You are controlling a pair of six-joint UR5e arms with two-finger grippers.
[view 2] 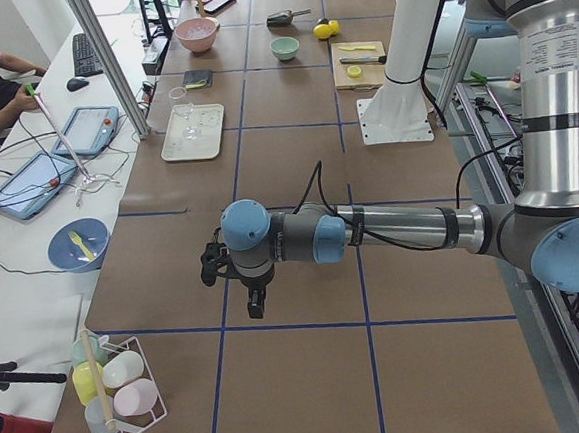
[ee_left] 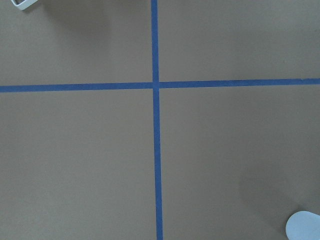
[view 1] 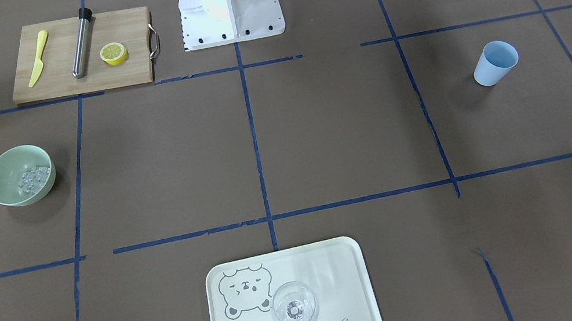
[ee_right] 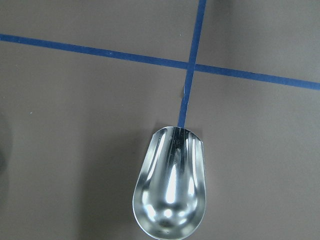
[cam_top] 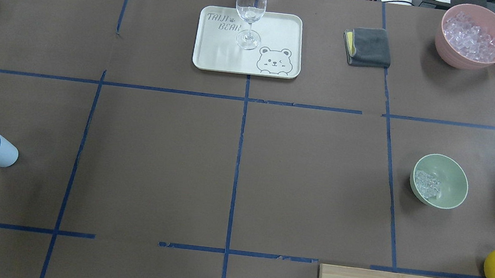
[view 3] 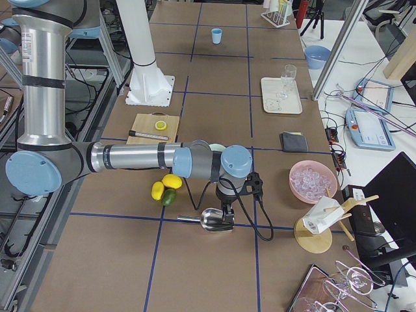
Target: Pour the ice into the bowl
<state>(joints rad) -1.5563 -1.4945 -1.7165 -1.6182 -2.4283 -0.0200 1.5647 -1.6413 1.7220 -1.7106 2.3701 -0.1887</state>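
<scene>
The right gripper [view 3: 227, 213] hangs over an empty metal scoop [ee_right: 170, 192]; it does not have hold of it. Beyond, the ice [cam_top: 428, 184] lies in the green bowl [cam_top: 455, 179]. Farthest along, the left gripper [view 2: 257, 307] points down near the blue cup [ee_left: 304, 225]; how far open, I cannot tell.

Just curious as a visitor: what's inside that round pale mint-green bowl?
A small heap of clear glassy ice cubes sits toward one side of the pale mint-green bowl; the rest looks bare. The floor beneath the cubes is covered.
</scene>
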